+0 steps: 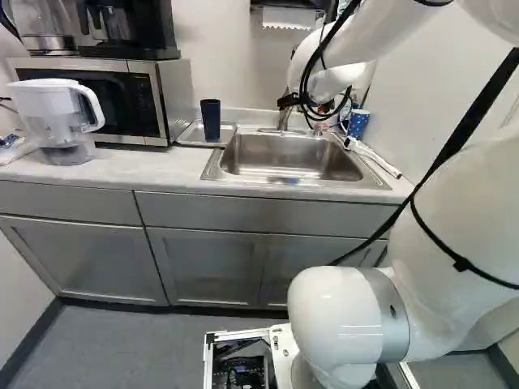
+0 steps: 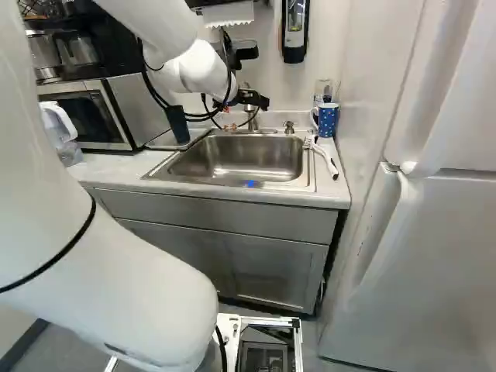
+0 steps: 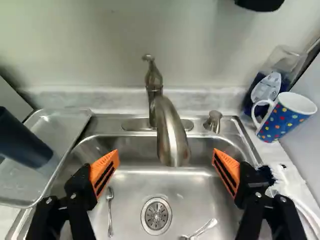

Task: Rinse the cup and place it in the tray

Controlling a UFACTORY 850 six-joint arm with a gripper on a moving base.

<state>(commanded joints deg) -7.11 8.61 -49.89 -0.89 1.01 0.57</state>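
My gripper (image 2: 254, 99) hangs over the back of the sink (image 2: 232, 180). Around the faucet spout (image 3: 171, 135), the gripper (image 3: 165, 171) stands open with its orange pads (image 3: 104, 172) far apart and touching nothing. A tall dark blue cup (image 1: 211, 120) stands upright in the shallow clear tray (image 1: 189, 141) beside the sink; in the wrist view this cup (image 3: 22, 140) is well off to one side of the fingers. On the sink's other side stands a blue dotted mug (image 2: 327, 121) with a white inside.
Spoons (image 3: 110, 212) lie near the drain (image 3: 156, 215) in the basin. A white-handled brush (image 2: 325, 159) rests on the counter beside the sink. A microwave (image 1: 105, 97) and a water pitcher (image 1: 61, 117) stand beyond the tray; a white fridge (image 2: 422, 256) flanks the other side.
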